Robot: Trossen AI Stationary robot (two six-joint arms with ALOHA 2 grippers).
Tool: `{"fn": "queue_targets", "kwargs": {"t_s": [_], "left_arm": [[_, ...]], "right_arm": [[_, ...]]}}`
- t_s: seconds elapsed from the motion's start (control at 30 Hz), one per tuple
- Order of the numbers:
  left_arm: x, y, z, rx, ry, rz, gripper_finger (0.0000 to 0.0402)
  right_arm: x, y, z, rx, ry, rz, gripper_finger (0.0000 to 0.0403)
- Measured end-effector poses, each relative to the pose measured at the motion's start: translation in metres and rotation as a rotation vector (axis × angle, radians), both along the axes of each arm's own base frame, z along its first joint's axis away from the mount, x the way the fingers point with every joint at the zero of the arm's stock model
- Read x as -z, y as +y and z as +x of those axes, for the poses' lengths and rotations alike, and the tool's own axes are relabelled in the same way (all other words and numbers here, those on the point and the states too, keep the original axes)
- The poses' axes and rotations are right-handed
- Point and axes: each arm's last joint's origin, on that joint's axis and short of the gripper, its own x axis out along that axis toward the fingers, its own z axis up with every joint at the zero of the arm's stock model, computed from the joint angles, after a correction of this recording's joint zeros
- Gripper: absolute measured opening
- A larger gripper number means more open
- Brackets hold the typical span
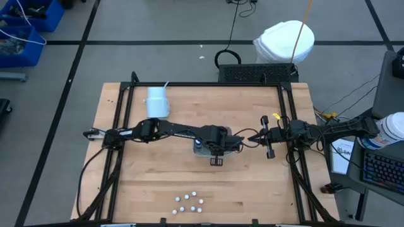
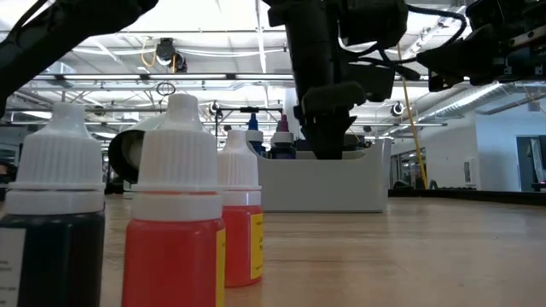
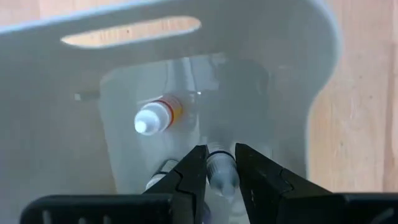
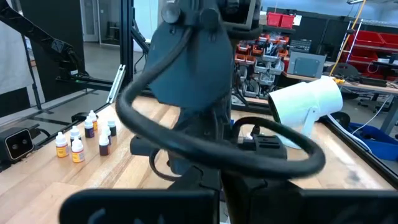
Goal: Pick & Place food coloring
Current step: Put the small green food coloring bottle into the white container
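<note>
Three small food coloring bottles (image 2: 179, 213) stand closest to the low camera — white ribbed caps, one dark-bodied, two red — part of a loose cluster (image 1: 189, 202) near the front edge of the wooden desk (image 1: 265, 189). Farther back, at the desk's middle, sits a grey tray (image 2: 324, 183) with a few more bottles standing inside. Left tool (image 3: 219, 174) reaches down into that tray, its two dark fingers not yet closed around the neck of one small bottle (image 3: 221, 177); another bottle with a red and yellow band (image 3: 158, 116) stands upright just beyond. Right tool (image 1: 252, 139) hovers just beside the tray — fingers closed, holding nothing. White cup (image 1: 156, 101) lies tipped over toward the desk's back left.
</note>
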Motion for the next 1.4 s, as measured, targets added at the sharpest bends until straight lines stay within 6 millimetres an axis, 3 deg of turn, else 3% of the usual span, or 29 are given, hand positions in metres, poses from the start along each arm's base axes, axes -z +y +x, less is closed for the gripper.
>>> {"fn": "queue_targets", "kwargs": {"t_s": [1.2,1.4], "left_arm": [[0.001,0.008,0.005,0.055,-0.039,-0.050,0.0088],[0.013,0.008,0.006,0.083,-0.051,-0.084,0.0089]], "right_arm": [[0.000,0.000,0.000,0.000,0.000,0.000,0.0000],[0.000,0.000,0.000,0.000,0.001,0.000,0.0000]]}}
